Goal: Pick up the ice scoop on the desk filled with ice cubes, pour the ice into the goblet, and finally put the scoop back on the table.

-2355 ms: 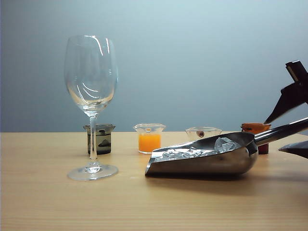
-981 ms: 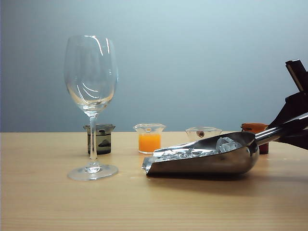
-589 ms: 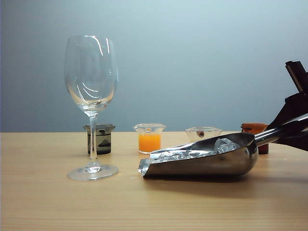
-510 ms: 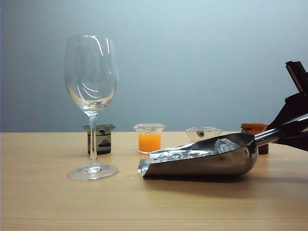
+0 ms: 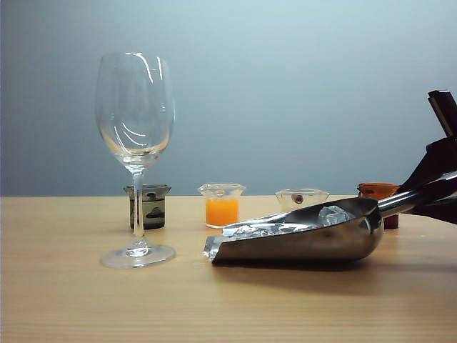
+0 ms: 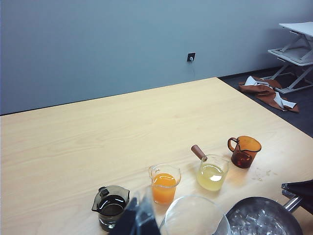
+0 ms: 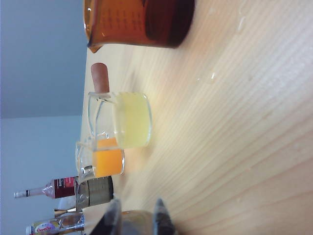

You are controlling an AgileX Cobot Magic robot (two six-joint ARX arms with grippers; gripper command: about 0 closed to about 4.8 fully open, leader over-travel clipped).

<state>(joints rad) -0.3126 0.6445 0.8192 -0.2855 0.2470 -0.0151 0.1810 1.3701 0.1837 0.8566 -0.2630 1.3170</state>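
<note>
Scoop [image 5: 300,236] lay on the desk [image 5: 107,300], full of ice [image 5: 285,226], right of the empty goblet [image 5: 135,143]. Right gripper [image 5: 435,187] was clamped on its handle at the desk's right edge; the lift wanted a level bowl. Left gripper [image 6: 142,220] hung above the goblet, jaws shut.

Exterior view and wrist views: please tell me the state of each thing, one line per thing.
goblet: upright, empty.
ice scoop: on the desk, holding ice cubes.
right gripper: shut on the scoop handle.
left gripper: off to the side, holding nothing visible.
orange cup: upright, part full.
dark cup: upright.
</note>
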